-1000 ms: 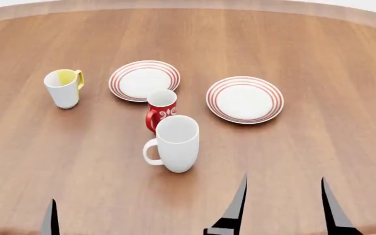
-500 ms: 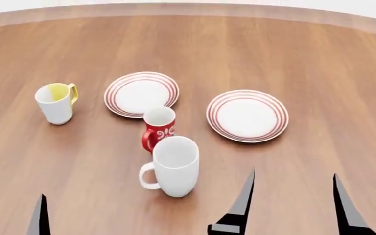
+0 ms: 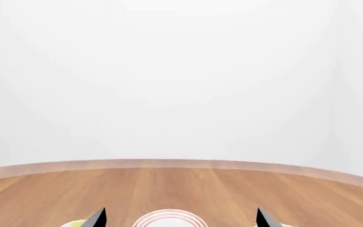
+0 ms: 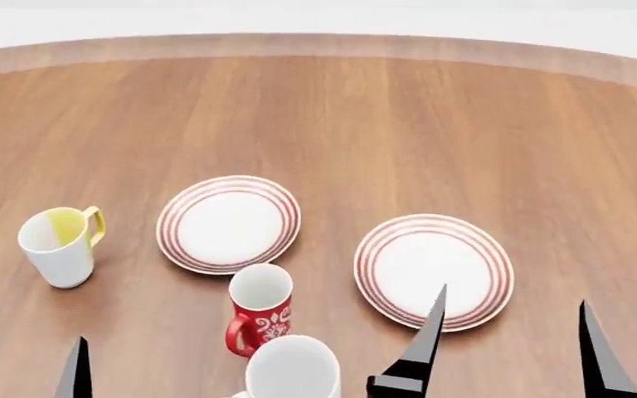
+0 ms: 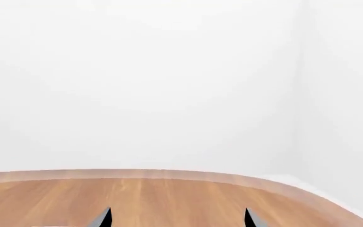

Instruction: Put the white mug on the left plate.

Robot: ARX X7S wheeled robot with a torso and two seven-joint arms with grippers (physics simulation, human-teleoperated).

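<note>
Wooden round table point(image 4: 407, 124); glossy white mug point(image 4: 292, 371); ringed flat left plate point(image 4: 229, 224).

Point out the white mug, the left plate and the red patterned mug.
white mug point(image 4: 291, 375): head view, on its open rim at the picture's lower edge.
left plate point(image 4: 229, 224): head view, on its plain white centre.
red patterned mug point(image 4: 261, 319): head view, on its red side wall.

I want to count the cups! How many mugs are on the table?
3. The yellow-inside mug stands far left, the red mug is in the middle near the left plate, and the white mug sits just in front, partly cut off.
</note>
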